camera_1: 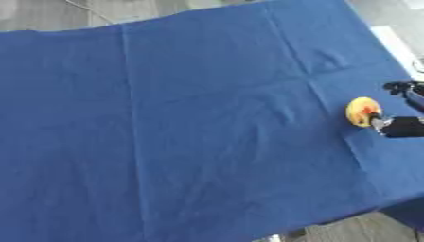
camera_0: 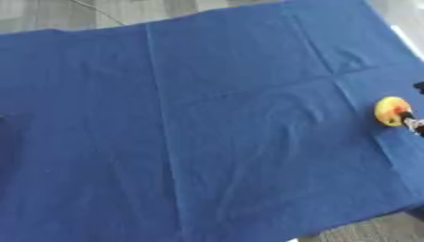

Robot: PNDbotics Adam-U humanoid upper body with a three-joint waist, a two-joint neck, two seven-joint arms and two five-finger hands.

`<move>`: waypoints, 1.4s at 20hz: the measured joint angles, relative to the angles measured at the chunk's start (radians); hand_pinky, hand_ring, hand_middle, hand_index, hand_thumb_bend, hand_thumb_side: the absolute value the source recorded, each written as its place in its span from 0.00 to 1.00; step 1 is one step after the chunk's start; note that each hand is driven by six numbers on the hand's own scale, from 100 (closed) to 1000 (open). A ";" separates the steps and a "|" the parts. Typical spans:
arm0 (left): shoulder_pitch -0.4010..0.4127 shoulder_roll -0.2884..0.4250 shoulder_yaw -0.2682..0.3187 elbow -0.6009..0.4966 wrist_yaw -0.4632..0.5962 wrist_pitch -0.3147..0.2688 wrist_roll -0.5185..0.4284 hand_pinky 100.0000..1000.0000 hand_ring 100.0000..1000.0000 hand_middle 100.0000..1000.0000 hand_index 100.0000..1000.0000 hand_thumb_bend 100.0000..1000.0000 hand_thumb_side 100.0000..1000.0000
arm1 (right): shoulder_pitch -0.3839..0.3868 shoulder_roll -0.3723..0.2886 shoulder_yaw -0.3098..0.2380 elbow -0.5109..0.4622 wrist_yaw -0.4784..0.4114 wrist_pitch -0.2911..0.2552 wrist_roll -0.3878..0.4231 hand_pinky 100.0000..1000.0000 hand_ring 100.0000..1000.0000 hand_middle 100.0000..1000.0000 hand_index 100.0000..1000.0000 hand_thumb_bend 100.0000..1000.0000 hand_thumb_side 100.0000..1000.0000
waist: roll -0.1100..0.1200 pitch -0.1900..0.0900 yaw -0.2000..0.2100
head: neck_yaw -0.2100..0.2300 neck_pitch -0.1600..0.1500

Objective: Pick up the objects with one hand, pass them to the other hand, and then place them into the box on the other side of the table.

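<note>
A small round yellow object with a red spot lies on the blue cloth near the table's right edge. My right hand comes in from the right edge, and only part of it shows. One black finger with a silver tip touches the object's lower right side. Another finger is held apart, above and to the right of the object. Nothing is curled round the object. No view shows my left hand or any box.
The blue cloth covers the whole table, with creases running across it. Grey floor shows beyond the far edge and at the near right corner.
</note>
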 measured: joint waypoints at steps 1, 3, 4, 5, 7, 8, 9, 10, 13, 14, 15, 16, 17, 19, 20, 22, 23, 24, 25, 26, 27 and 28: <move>0.000 0.000 0.000 0.000 0.000 0.002 0.002 0.71 0.71 0.73 0.87 0.21 0.72 | 0.000 0.000 0.000 0.000 -0.002 -0.002 0.000 0.92 0.91 0.87 0.96 0.05 0.37 | 0.000 0.000 0.000 | -0.003 0.000; 0.000 0.000 0.000 0.000 0.000 0.004 0.004 0.71 0.71 0.73 0.87 0.21 0.72 | -0.001 0.000 0.002 0.002 -0.003 -0.006 0.002 0.92 0.91 0.87 0.96 0.04 0.37 | 0.000 0.001 0.002 | -0.006 -0.003; 0.000 0.000 0.000 0.000 0.000 0.006 0.006 0.71 0.71 0.73 0.87 0.21 0.72 | -0.003 0.000 0.005 0.004 -0.003 -0.008 0.003 0.92 0.91 0.87 0.96 0.04 0.37 | 0.000 0.001 0.004 | -0.007 -0.004; 0.000 0.000 0.000 0.000 0.000 0.008 0.008 0.71 0.71 0.72 0.87 0.21 0.72 | -0.007 0.001 0.008 0.007 -0.003 -0.010 0.005 0.92 0.91 0.87 0.96 0.05 0.37 | 0.000 0.002 0.005 | -0.008 -0.007; 0.000 -0.001 0.000 0.000 0.000 0.010 0.011 0.71 0.70 0.72 0.87 0.20 0.72 | -0.012 0.003 0.014 0.012 -0.003 -0.015 0.009 0.92 0.91 0.86 0.96 0.06 0.36 | 0.000 0.005 0.005 | -0.009 -0.009; 0.000 -0.004 0.000 0.000 0.000 0.012 0.013 0.71 0.70 0.72 0.87 0.19 0.71 | -0.016 0.004 0.019 0.016 -0.002 -0.017 0.011 0.92 0.91 0.85 0.96 0.09 0.34 | 0.000 0.006 0.006 | -0.011 -0.009; -0.001 -0.007 0.000 0.000 0.001 0.013 0.015 0.71 0.70 0.72 0.87 0.19 0.71 | -0.019 0.005 0.022 0.020 0.001 -0.018 0.014 0.92 0.91 0.85 0.95 0.10 0.33 | 0.000 0.007 0.009 | -0.012 -0.009; -0.002 -0.009 0.000 0.000 0.001 0.014 0.017 0.71 0.70 0.72 0.87 0.19 0.71 | -0.023 0.005 0.027 0.026 0.008 -0.019 0.016 0.91 0.90 0.84 0.95 0.12 0.31 | 0.000 0.007 0.011 | -0.014 -0.011; -0.010 -0.011 0.000 0.000 0.002 0.015 0.020 0.71 0.70 0.72 0.86 0.19 0.71 | -0.038 0.005 0.040 0.047 0.046 -0.012 0.017 0.91 0.88 0.79 0.91 0.18 0.20 | 0.001 0.010 0.018 | -0.021 -0.014; -0.010 -0.014 0.000 0.000 0.002 0.015 0.020 0.71 0.70 0.72 0.86 0.19 0.71 | -0.044 0.006 0.045 0.056 0.063 -0.007 0.015 0.90 0.86 0.75 0.87 0.17 0.16 | 0.001 0.011 0.019 | -0.021 -0.015; -0.010 -0.017 0.000 0.000 0.002 0.015 0.020 0.71 0.70 0.72 0.86 0.19 0.71 | -0.050 0.006 0.049 0.064 0.079 0.000 0.013 0.89 0.85 0.71 0.84 0.14 0.15 | 0.001 0.011 0.020 | -0.022 -0.015; -0.011 -0.018 0.000 0.000 0.002 0.015 0.020 0.71 0.70 0.72 0.86 0.19 0.71 | -0.055 0.006 0.051 0.071 0.091 0.007 0.010 0.89 0.84 0.68 0.80 0.11 0.13 | 0.001 0.011 0.022 | -0.022 -0.015; -0.011 -0.018 0.000 0.000 0.003 0.015 0.020 0.71 0.70 0.72 0.86 0.18 0.72 | -0.061 0.006 0.054 0.075 0.099 0.014 0.007 0.88 0.82 0.62 0.75 0.07 0.11 | 0.000 0.011 0.023 | -0.023 -0.015; -0.011 -0.018 0.000 0.000 0.003 0.015 0.020 0.72 0.70 0.72 0.86 0.17 0.72 | -0.063 0.010 0.056 0.077 0.103 0.023 0.000 0.87 0.77 0.51 0.65 0.00 0.01 | 0.000 0.011 0.023 | -0.024 -0.015; -0.011 -0.018 0.000 0.000 0.003 0.016 0.020 0.72 0.70 0.72 0.86 0.16 0.72 | -0.062 0.013 0.056 0.072 0.101 0.027 -0.006 0.85 0.74 0.47 0.61 0.00 0.00 | 0.000 0.011 0.023 | -0.024 -0.015; -0.011 -0.018 0.000 0.000 0.003 0.017 0.021 0.73 0.70 0.72 0.86 0.16 0.72 | -0.056 0.016 0.056 0.050 0.084 0.034 -0.020 0.84 0.72 0.45 0.58 0.00 0.00 | -0.001 0.011 0.023 | -0.023 -0.015; -0.011 -0.018 0.000 0.000 0.003 0.017 0.021 0.73 0.70 0.72 0.86 0.15 0.73 | -0.051 0.018 0.056 0.034 0.070 0.036 -0.030 0.84 0.71 0.45 0.57 0.00 0.00 | -0.002 0.011 0.022 | -0.022 -0.015; -0.011 -0.018 0.000 0.000 0.003 0.018 0.022 0.73 0.70 0.72 0.86 0.15 0.73 | -0.048 0.022 0.056 0.015 0.052 0.038 -0.044 0.84 0.71 0.45 0.57 0.00 0.00 | -0.003 0.011 0.022 | -0.021 -0.015; -0.010 -0.018 0.000 0.000 0.003 0.018 0.022 0.73 0.70 0.72 0.86 0.14 0.73 | -0.044 0.024 0.056 -0.007 0.032 0.040 -0.060 0.83 0.70 0.44 0.56 0.00 0.02 | -0.004 0.011 0.022 | -0.020 -0.014; -0.010 -0.018 0.000 0.000 0.003 0.019 0.023 0.73 0.70 0.72 0.86 0.14 0.73 | -0.041 0.025 0.056 -0.028 0.011 0.042 -0.077 0.83 0.69 0.44 0.56 0.00 0.00 | -0.005 0.011 0.021 | -0.020 -0.013; -0.010 -0.018 0.000 0.000 0.003 0.019 0.023 0.73 0.70 0.72 0.86 0.14 0.73 | -0.036 0.026 0.056 -0.051 -0.009 0.044 -0.096 0.83 0.68 0.43 0.54 0.00 0.00 | -0.005 0.011 0.021 | -0.020 -0.011; -0.010 -0.018 0.000 0.000 0.003 0.020 0.024 0.73 0.70 0.72 0.86 0.14 0.73 | -0.034 0.026 0.056 -0.072 -0.028 0.047 -0.115 0.82 0.67 0.42 0.54 0.00 0.00 | -0.006 0.010 0.020 | -0.019 -0.009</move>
